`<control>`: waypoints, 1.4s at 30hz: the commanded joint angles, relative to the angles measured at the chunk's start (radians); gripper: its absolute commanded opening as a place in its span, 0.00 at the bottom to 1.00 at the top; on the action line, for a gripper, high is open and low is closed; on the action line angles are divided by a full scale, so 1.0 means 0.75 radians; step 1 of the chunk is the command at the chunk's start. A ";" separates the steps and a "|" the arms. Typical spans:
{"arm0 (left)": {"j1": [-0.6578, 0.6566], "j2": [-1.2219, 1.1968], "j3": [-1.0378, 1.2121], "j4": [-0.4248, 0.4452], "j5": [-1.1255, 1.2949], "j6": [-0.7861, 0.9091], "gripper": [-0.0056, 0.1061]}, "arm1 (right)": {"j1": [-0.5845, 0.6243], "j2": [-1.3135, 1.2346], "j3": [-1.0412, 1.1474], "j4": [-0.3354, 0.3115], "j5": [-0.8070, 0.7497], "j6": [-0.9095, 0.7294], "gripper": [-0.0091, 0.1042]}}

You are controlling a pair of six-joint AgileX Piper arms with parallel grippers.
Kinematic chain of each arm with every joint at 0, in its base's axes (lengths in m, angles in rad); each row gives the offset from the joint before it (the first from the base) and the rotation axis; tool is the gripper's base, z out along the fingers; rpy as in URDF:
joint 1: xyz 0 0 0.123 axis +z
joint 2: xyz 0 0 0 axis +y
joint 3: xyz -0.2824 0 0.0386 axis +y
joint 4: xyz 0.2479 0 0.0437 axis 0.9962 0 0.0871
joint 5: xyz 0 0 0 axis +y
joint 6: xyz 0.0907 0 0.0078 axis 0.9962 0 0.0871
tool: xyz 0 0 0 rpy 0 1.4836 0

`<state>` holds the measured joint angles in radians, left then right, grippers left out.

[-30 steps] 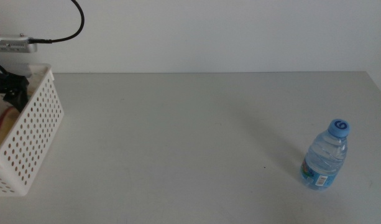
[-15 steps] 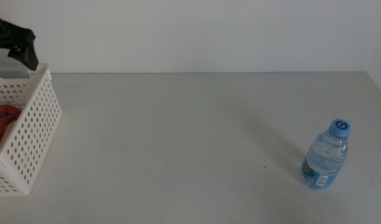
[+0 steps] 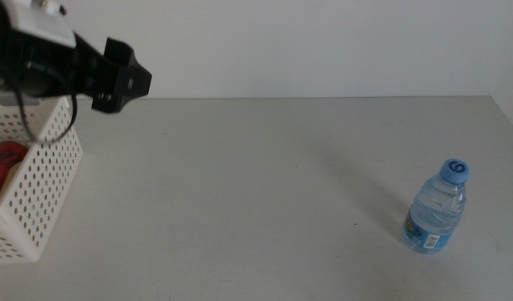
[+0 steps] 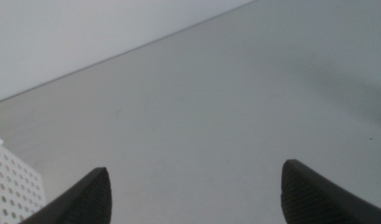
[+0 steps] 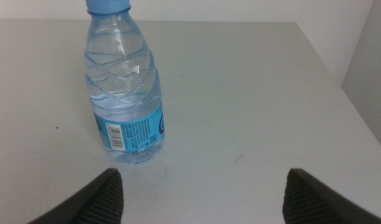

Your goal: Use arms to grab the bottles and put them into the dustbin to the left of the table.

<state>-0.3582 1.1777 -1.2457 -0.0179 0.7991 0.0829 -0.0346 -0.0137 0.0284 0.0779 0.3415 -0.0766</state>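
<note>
One water bottle (image 3: 438, 209) stands upright near the table's (image 3: 264, 184) right edge; your right gripper (image 5: 202, 193) faces it, jaws wide; left gripper (image 3: 122, 77), spread and empty, hangs beside the dustbin (image 3: 38, 180).

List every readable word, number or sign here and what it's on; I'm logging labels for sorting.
"6", or perhaps "G": a single mark on the blue cap of the small clear plastic water bottle.
Barcode with digits on the bottle's blue label: too small to read.
Other print on that label: blurred, unreadable.
White perforated plastic dustbin: no text visible.
</note>
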 commanded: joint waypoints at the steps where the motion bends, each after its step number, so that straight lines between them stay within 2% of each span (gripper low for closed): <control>1: -0.065 -0.230 0.229 0.024 -0.339 -0.111 0.89 | 0.000 -0.029 -0.013 -0.007 -0.096 -0.008 0.66; 4: -0.097 -0.445 0.491 0.024 -0.515 -0.166 0.89 | 0.000 -0.029 -0.013 -0.007 -0.096 -0.008 0.66; 9: -0.092 -0.670 0.693 -0.005 -0.500 -0.188 0.89 | 0.000 -0.029 -0.013 -0.007 -0.096 -0.008 0.66; 19: -0.092 -0.740 0.717 -0.003 -0.455 -0.189 0.89 | 0.000 -0.029 -0.013 -0.007 -0.096 -0.008 0.66; 20: -0.092 -0.740 0.717 -0.003 -0.455 -0.189 0.89 | 0.000 -0.029 -0.013 -0.045 -0.100 -0.030 0.66; 25: -0.092 -0.740 0.717 -0.003 -0.455 -0.189 0.89 | 0.000 -0.029 -0.013 -0.104 -0.115 -0.075 0.66; 38: -0.092 -0.740 0.717 -0.003 -0.455 -0.189 0.89 | 0.000 0.133 -0.013 -0.104 -0.528 -0.061 0.66; 42: -0.092 -0.740 0.717 -0.003 -0.455 -0.189 0.89 | 0.000 0.228 -0.013 -0.104 -0.688 0.007 0.66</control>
<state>-0.4212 0.6225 -0.6809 -0.0093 0.5275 -0.0442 -0.0346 0.1172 0.0284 0.0100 -0.0373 -0.0891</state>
